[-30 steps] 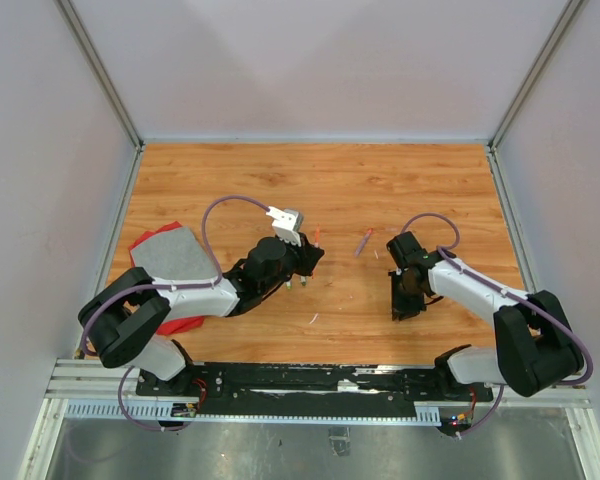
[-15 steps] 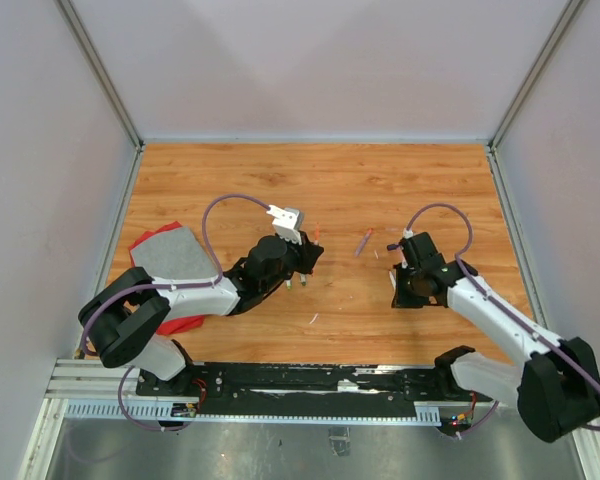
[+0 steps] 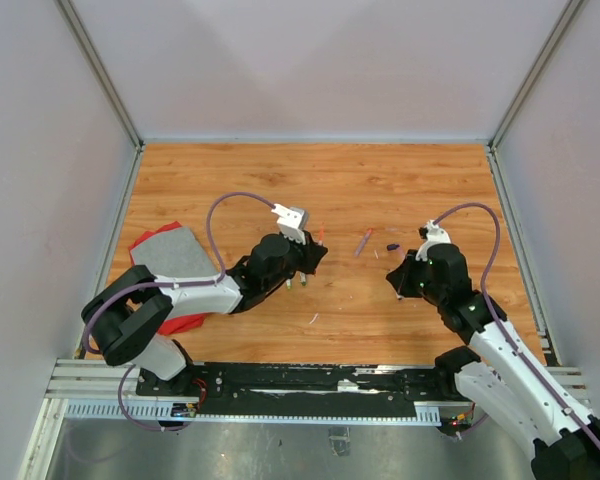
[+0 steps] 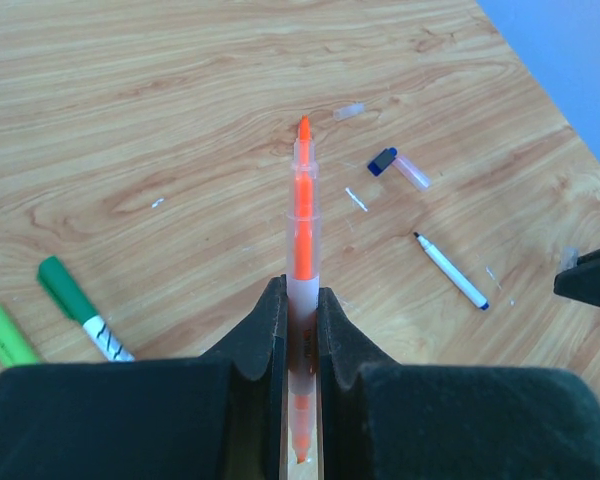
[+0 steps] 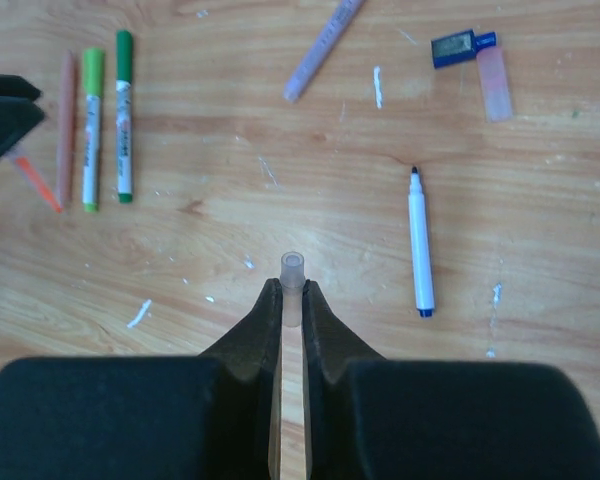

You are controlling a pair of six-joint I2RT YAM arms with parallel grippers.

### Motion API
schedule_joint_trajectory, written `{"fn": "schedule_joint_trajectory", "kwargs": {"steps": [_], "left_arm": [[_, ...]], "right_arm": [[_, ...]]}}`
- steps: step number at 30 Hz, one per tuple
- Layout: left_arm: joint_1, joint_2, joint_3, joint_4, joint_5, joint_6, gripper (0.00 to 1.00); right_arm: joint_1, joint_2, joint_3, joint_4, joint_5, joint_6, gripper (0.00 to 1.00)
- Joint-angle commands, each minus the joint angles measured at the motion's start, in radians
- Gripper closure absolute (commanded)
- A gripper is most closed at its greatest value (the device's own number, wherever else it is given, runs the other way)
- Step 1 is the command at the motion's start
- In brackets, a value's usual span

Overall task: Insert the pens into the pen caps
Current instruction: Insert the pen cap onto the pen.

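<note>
1. Because pen and cap must meet end to end, the left gripper [image 4: 302,297] clamps the orange pen [image 4: 302,200] by its barrel, tip jutting well ahead of the jaws.
2. The right gripper [image 5: 292,297] pinches a clear cap [image 5: 293,268], its open end poking just past the jaws.
3. A white pen [image 5: 420,250] lies ahead and right of those jaws.

Your left jaws leave the rear of the orange pen [image 4: 302,200] in sight; your right jaws hide most of the pale tube [image 5: 292,285].
</note>
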Motion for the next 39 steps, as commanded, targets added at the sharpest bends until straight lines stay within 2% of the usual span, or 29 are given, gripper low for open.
{"fn": "schedule_joint_trajectory", "kwargs": {"steps": [1,6,12,20,26,31,34,39], "left_arm": [[-0.024,0.075,0.116,-0.043,0.0,0.009,1.0],[-0.085,0.109,0.09,0.083,0.004,0.016,0.99],[-0.105,0.13,0.145,-0.002,0.052,0.082,0.99],[-0.125,0.072,0.077,0.062,0.014,0.135,0.99],[-0.126,0.016,-0.014,0.186,0.101,0.154,0.99],[-0.125,0.022,-0.004,0.184,0.182,0.171,0.99],[-0.127,0.028,-0.003,0.199,0.226,0.169,0.99],[-0.127,0.039,0.005,0.204,0.255,0.165,0.99]], "right_arm": [[-0.026,-0.053,-0.069,0.209,-0.019,0.066,0.99],[-0.043,-0.085,-0.1,0.303,-0.051,0.114,0.99],[-0.044,-0.104,-0.103,0.331,-0.052,0.145,0.99],[-0.044,-0.169,-0.155,0.462,-0.022,0.166,1.0],[-0.044,-0.187,-0.214,0.691,-0.076,0.233,1.0],[-0.044,-0.16,-0.261,0.894,-0.111,0.304,1.0],[-0.044,-0.121,-0.267,0.954,-0.124,0.345,0.99],[-0.044,-0.041,-0.294,1.143,-0.199,0.403,0.99]]}}
